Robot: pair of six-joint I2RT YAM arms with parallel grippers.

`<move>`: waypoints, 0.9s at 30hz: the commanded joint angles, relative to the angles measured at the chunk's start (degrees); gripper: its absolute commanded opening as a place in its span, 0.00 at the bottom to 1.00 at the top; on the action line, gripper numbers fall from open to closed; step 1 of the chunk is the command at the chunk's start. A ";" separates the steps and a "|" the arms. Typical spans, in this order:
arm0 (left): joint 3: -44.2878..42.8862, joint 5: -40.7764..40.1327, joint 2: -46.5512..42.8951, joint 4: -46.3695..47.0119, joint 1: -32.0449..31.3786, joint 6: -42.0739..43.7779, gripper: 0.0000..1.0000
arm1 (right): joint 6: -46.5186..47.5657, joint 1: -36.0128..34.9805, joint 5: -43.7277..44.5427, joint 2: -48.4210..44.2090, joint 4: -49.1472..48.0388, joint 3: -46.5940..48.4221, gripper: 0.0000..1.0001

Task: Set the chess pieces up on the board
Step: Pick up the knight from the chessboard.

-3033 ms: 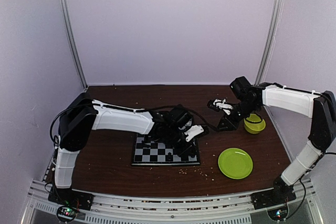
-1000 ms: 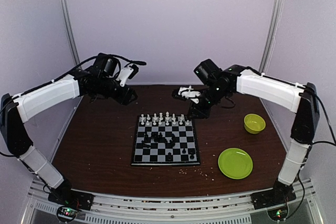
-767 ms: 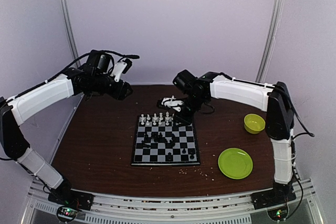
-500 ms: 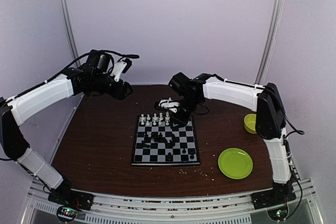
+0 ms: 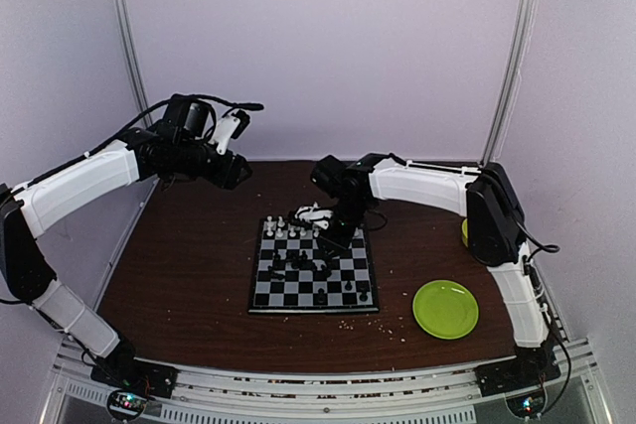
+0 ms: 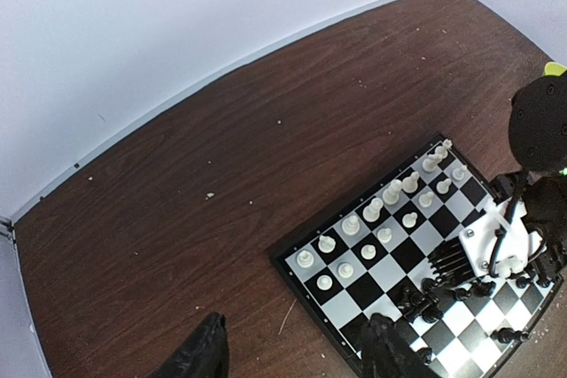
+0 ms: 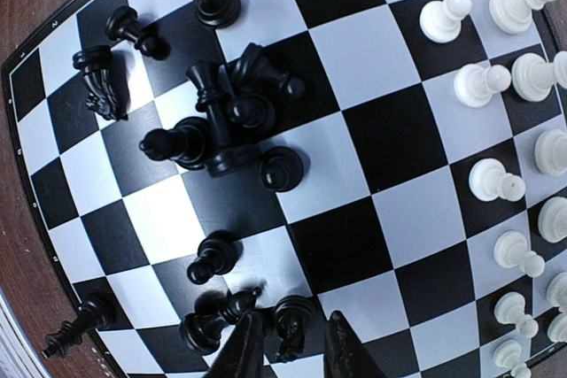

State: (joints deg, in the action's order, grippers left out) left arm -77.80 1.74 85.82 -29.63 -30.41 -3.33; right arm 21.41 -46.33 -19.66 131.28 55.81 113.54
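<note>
We see a round green plate [image 5: 445,309] lying flat on the dark brown table [image 5: 189,275], to the right of the right gripper [image 5: 310,217] and nearer the table's front edge. Further right of that gripper, a yellow-green bowl [image 5: 463,231] shows only as a sliver. Pale crumbs [image 5: 347,325] dot the table in front of the gripper, some near the plate. Behind it rises a pale lilac wall [image 5: 318,47].

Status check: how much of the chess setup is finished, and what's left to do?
Done: the white pieces stand in two rows along the far edge of the board. In hand: the right tool is low over one of the black pieces; a grip is unclear. The left tool hangs open, away from the board. Left: the black pieces sit heaped mid-board, several lying down, none lined up.
</note>
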 commanded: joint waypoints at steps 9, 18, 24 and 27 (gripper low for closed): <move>-1.30 1.15 -0.49 1.88 0.27 -0.09 0.53 | -1.81 -0.39 0.90 2.30 1.10 2.68 0.15; -1.39 1.56 -0.17 1.68 0.20 0.01 0.53 | -1.68 -0.34 1.66 1.81 1.63 1.67 0.18; -1.47 1.58 0.12 1.51 0.20 0.04 0.53 | -1.46 -0.27 1.57 0.80 1.53 0.99 0.04; -1.48 1.81 0.30 1.50 0.26 0.04 0.53 | -1.31 -0.24 1.64 0.19 1.60 0.91 0.00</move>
State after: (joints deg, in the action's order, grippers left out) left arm -77.80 2.61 85.82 -29.65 -30.41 -3.31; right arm 20.16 -46.33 -19.09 132.77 57.12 114.91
